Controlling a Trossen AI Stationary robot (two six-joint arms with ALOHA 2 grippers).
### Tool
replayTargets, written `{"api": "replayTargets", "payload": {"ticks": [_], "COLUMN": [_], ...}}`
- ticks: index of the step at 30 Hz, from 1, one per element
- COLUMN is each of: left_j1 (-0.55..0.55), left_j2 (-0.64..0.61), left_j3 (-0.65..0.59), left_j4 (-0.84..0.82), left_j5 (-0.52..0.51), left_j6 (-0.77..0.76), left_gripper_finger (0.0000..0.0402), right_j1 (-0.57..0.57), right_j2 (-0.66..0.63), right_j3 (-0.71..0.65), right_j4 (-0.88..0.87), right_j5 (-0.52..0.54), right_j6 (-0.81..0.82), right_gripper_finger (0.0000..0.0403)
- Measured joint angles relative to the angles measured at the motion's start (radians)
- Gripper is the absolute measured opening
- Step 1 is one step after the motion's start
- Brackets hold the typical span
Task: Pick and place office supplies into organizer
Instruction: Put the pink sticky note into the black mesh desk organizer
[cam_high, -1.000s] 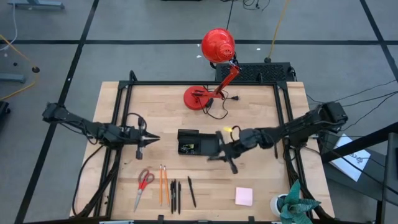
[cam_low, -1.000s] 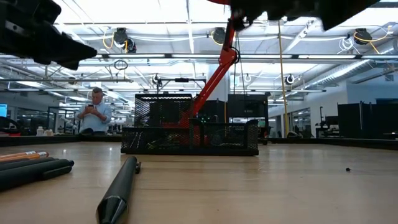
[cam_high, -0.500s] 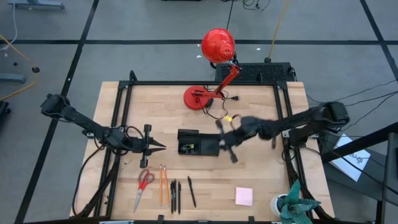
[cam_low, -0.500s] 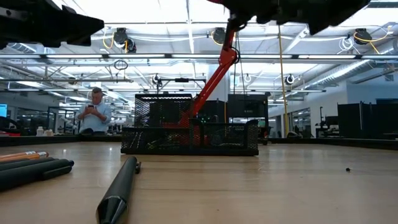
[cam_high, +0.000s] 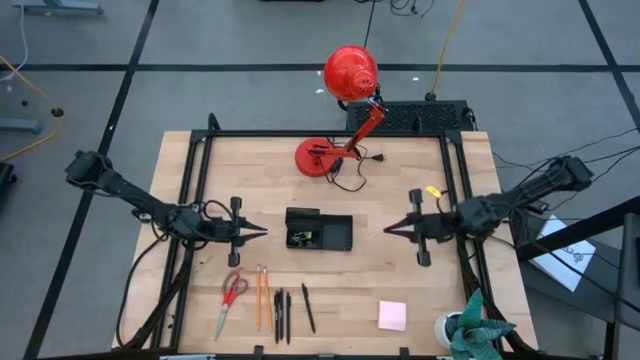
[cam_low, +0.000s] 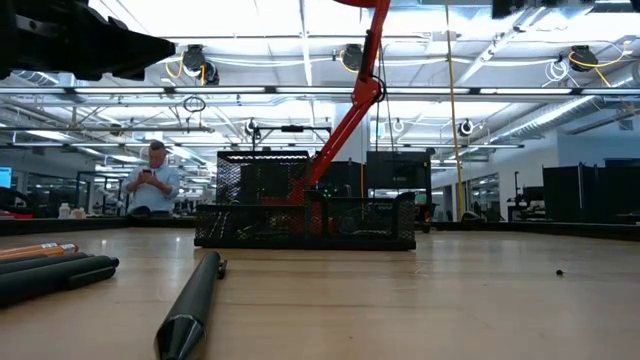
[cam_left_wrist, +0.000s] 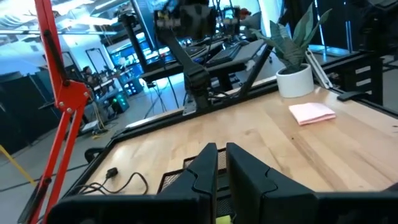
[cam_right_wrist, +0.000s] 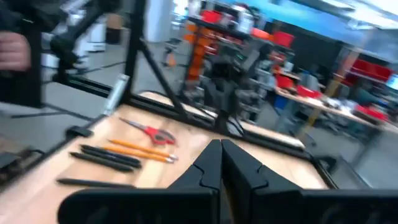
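Both arms reach in level over the counter (cam_high: 400, 170) from opposite sides, tips pointing at each other with the organizer (cam_high: 319, 230) between them. The left gripper (cam_high: 262, 232) hangs just beside the organizer's taller end, its fingers (cam_left_wrist: 208, 163) drawn to a narrow slit and holding nothing; the right gripper (cam_high: 388, 229) sits well apart on the other side, its fingers (cam_right_wrist: 211, 163) pressed fully together, also empty. The organizer is a small black mesh tray — a taller box on the left-arm side, a low flat section on the other — with something yellow-green inside the tall part. Along the near edge lie the red-handled scissors (cam_high: 231, 297), two orange pencils (cam_high: 262, 297), four black pens (cam_high: 285, 309) and, well to the right, the pink sticky-note pad (cam_high: 392, 316); all rest on the bare wood, none in the tray. The low view shows the mesh walls of the tray (cam_low: 305, 220) and one pen (cam_low: 193, 306) lying close to the lens, plus a person (cam_low: 152, 180) standing in the room behind (the overhead view doesn't show the person). The left wrist view looks over the tray's rim toward the pad (cam_left_wrist: 312, 112) and a potted plant (cam_left_wrist: 294, 59); the right wrist view takes in the scissors (cam_right_wrist: 149, 131), pencils and pens.
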Motion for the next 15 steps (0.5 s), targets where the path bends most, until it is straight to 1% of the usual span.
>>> {"api": "replayTargets", "payload": {"ticks": [2,3,7,9,11,15], "left_j1": [0.000,0.001,0.003,0.003,0.003,0.003], "left_j2": [0.000,0.000,0.000,0.000,0.000,0.000], "left_j3": [0.000,0.000,0.000,0.000,0.000,0.000], "left_j4": [0.000,0.000,0.000,0.000,0.000,-0.005], "left_j5": [0.000,0.000,0.000,0.000,0.000,0.000], "left_j6": [-0.007,-0.010,-0.010,-0.010,-0.010,-0.010], "left_gripper_finger": [0.0042,0.0042,0.0042,0.0042,0.0042,0.0042], "right_j1": [0.032,0.046,0.066,0.067,0.067,0.075], "right_j2": [-0.017,-0.020,-0.021,-0.021,-0.016,0.040], "right_j3": [-0.062,-0.093,-0.193,-0.213,-0.220,-0.220], "right_j4": [0.062,0.101,0.252,0.258,0.221,0.199], "right_j5": [0.069,0.088,0.083,0.082,0.073,0.036], "right_j6": [0.005,0.001,0.003,0.052,0.127,0.268], "right_gripper_finger": [0.0001,0.0000,0.0000,0.0000,0.0000,0.0004]}}
